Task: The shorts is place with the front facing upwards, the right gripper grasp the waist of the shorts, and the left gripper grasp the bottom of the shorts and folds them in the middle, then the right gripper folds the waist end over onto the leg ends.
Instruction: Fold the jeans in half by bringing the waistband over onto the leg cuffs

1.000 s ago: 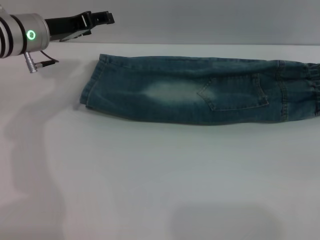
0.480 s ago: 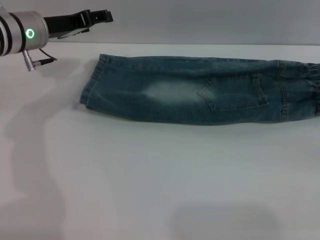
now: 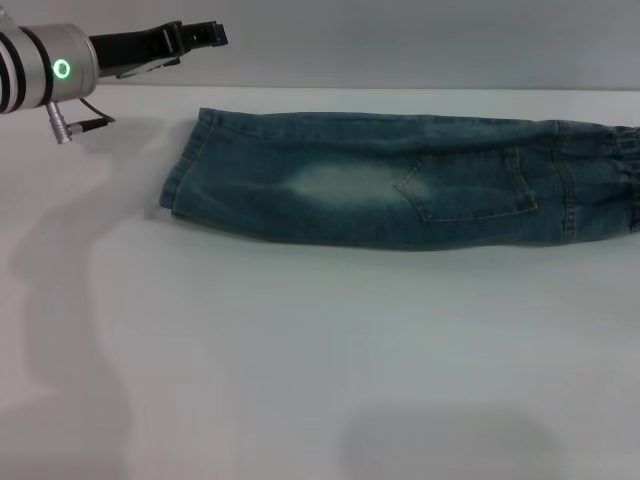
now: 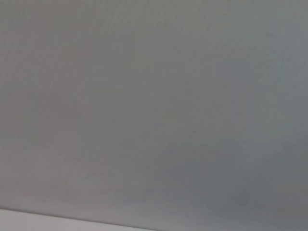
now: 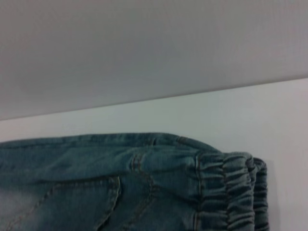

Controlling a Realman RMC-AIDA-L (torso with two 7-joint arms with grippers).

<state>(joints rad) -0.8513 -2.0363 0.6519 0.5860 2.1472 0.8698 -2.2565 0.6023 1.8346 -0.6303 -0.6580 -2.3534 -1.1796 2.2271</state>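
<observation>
Item one, far left of the head view: we log the left gripper [image 3: 205,34], black, raised off the table [image 3: 300,350] and sitting beyond and to the left of the shorts [image 3: 400,180], apart from them. Its fingers [image 3: 190,38] point toward the shorts; we cannot tell how far they are parted, and we see nothing held in them. Behind it we note the silver wrist with a lit green ring [image 3: 62,69] and a cable plug below it.

Item two: the shorts, blue-green denim, lying flat on the white table as one long narrow strip, folded lengthwise. We place the leg ends [image 3: 180,170] at the shorts' left extremity, nearest the left gripper. A pale faded patch [image 3: 335,183] sits left of the shorts' middle, and a stitched pocket [image 3: 465,190] right of it.

Item three, the shorts' right extremity: the waist [image 3: 625,170], dark and gathered, reaching the edge of the head view. The right wrist view shows the same ruffled band [image 5: 231,187] resting on the table, with a grey wall [image 5: 144,48] beyond the shorts.

Item four: the right gripper appears in none of our views.
</observation>
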